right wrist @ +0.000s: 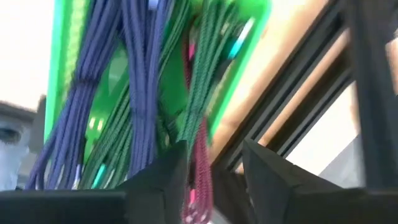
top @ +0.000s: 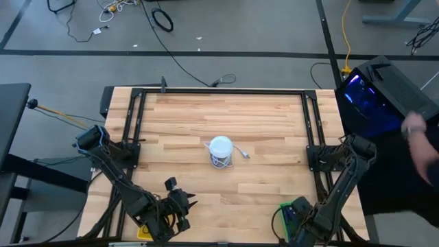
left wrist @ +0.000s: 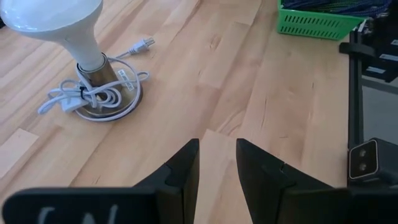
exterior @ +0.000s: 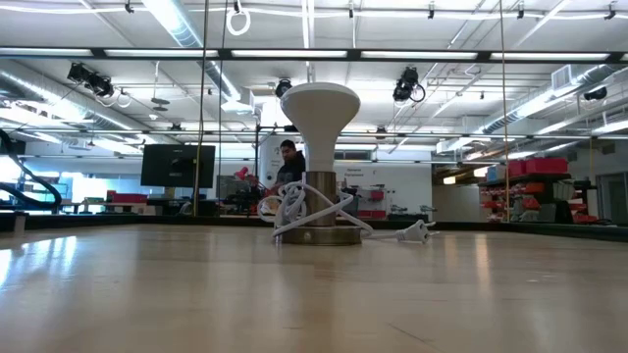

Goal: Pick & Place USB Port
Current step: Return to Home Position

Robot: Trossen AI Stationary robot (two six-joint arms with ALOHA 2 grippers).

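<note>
- The desk [top: 274, 116] is pale wood inside a black frame, and both arms are folded back at its near edge.
- The left arm [top: 113, 168] reaches in from the left corner, and the right arm [top: 339, 178] from the right corner.
- A person [top: 420, 140] is at the desk's right side, beyond the right arm.
- The lamp [top: 221, 146] stands upright at mid-desk, well ahead of the left gripper [left wrist: 216, 144] and off to one side of it.
- The left gripper hangs above bare wood with its fingers [left wrist: 183, 171] a narrow gap apart and nothing between them.
- The green bin [left wrist: 311, 25] sits at the near right corner of the desk, well apart from the left gripper and directly under the right gripper [right wrist: 214, 149].
- The right gripper hovers just over the bin with its fingers [right wrist: 165, 180] apart and nothing in their grasp.
- The cables [right wrist: 140, 93] lie bundled in the green bin below the right gripper: blue-purple and green ones lie side by side, and a dark red one shows through the gap between the fingers.
- A sliver of the yellow bin [top: 143, 233] shows at the desk's near edge, under the left arm and behind its gripper. Its contents are hidden.
- A white cord [left wrist: 93, 96] is coiled round the lamp's base.
- The cord's plug [left wrist: 144, 44] lies flat on the wood just past the base.
</note>
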